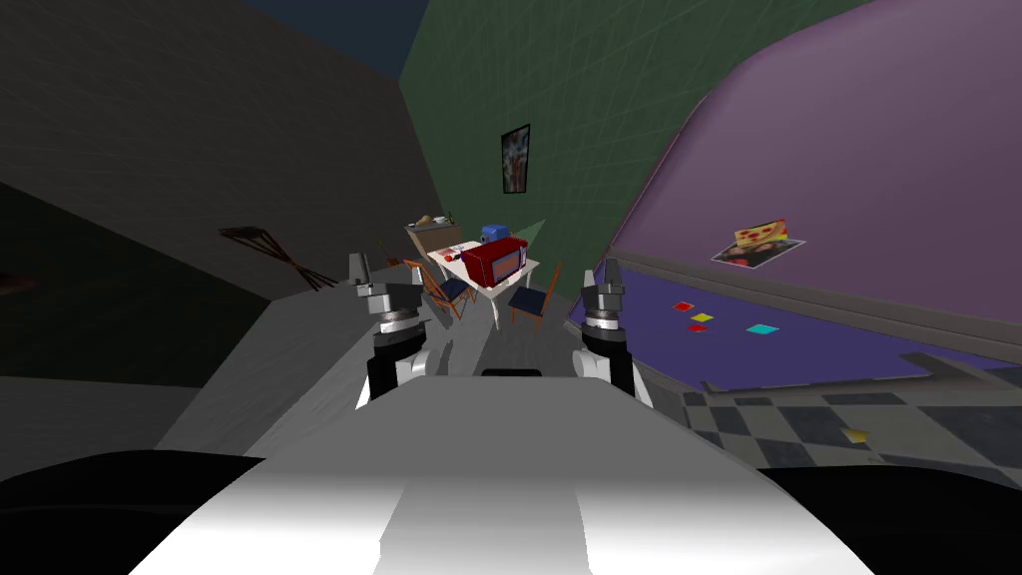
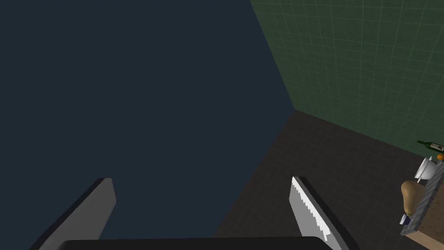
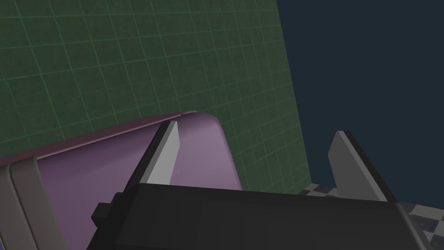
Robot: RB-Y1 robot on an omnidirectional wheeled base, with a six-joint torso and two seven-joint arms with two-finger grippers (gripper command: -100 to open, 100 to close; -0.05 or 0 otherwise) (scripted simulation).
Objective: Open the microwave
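Microwave (image 1: 496, 262): set on the desk (image 1: 531, 268), well ahead, apparently shut.
Left gripper (image 2: 201, 186): jaws spread wide, nothing held.
Right gripper (image 3: 256, 139): jaws wide, nothing held.
Progress: nothing done; approach, grasp and door pull remain.

The red box-shaped microwave (image 1: 494, 262) sits on the white tabletop (image 1: 451, 264), well ahead of the robot, with a blue boxy object (image 1: 494, 233) just behind it. One wooden chair (image 1: 444, 289) stands at the table's left and another chair (image 1: 534, 296) at its right. Behind the table (toward the far corner) stands a brown counter (image 1: 431, 236). A large rounded purple body (image 1: 848, 170) lies to the right.
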